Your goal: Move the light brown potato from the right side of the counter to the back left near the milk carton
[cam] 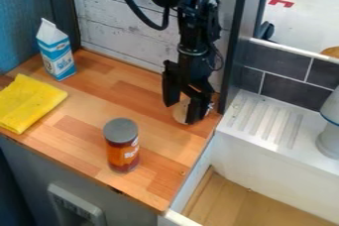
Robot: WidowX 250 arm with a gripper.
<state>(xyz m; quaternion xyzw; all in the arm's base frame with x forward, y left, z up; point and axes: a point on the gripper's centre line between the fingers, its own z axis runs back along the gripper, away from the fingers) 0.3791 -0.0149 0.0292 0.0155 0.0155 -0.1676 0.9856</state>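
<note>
My black two-finger gripper (181, 114), low at the wooden counter's (159, 185) right rear — holding or not, I cannot tell, pale round object (179, 113) at its tips, grey-lidded orange cylindrical can (122, 151) forward, blue-and-white carton (57, 56) left rear, folded yellow cloth (29, 102) far left.

High, slanted view down onto the counter
</note>
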